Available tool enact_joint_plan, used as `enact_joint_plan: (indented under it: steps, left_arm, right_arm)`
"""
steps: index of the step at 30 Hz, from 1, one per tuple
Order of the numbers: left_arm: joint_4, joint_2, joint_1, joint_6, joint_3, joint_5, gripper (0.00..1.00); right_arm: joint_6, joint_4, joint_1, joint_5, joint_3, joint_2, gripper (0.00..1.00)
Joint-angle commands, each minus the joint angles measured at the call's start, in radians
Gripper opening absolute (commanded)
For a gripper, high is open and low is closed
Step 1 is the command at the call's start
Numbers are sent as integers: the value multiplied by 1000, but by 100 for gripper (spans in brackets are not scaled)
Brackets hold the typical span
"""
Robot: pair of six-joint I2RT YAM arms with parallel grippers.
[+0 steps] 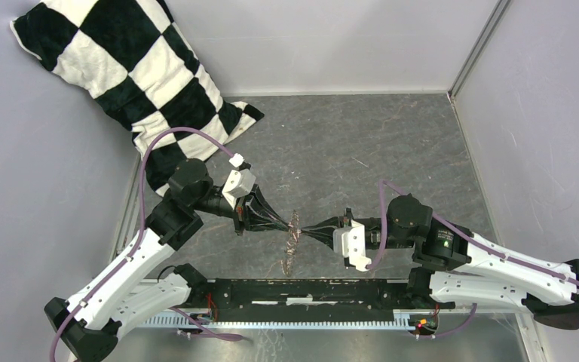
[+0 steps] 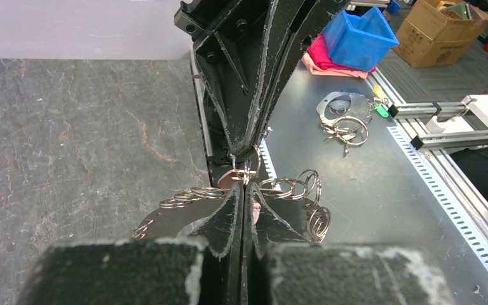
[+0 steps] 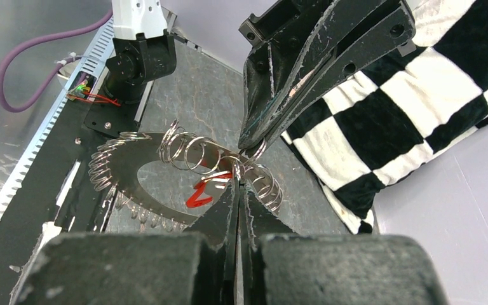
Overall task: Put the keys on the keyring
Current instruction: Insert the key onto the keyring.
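Observation:
The keyring (image 1: 292, 240), a loop of many small silver rings with a red tag (image 3: 202, 191), hangs above the table between both grippers. My left gripper (image 1: 286, 224) and my right gripper (image 1: 306, 228) meet tip to tip, and both are shut on the keyring at that spot. In the left wrist view the left gripper (image 2: 243, 185) pinches the rings (image 2: 290, 187) just under the right gripper's tips. In the right wrist view the right gripper (image 3: 237, 182) pinches the rings (image 3: 190, 152) under the left gripper's tips. A small flat silvery piece (image 2: 231, 179) sits at the meeting point. I cannot tell whether it is the key.
A black-and-white checkered pillow (image 1: 136, 68) lies at the far left. A black rail (image 1: 309, 292) runs along the table's near edge below the hanging rings. Other ring bunches (image 2: 343, 124), a blue bin (image 2: 359, 38) and a cardboard box (image 2: 441, 22) lie off the table.

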Motion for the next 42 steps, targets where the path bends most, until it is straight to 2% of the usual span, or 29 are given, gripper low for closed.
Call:
enact_joint_plan:
  steps: [1,20,42]
  left_arm:
    - [24,-19,4,27,29,-8,2]
    - [36,-21,4,12,25,26,2]
    - [59,-20,4,2,16,-43,2]
  right_arm:
    - [0,46,7,-4,38,1,0]
    - [-37,22,7,70,30,-11,0]
    - [-7,39,6,17,42,-13,1]
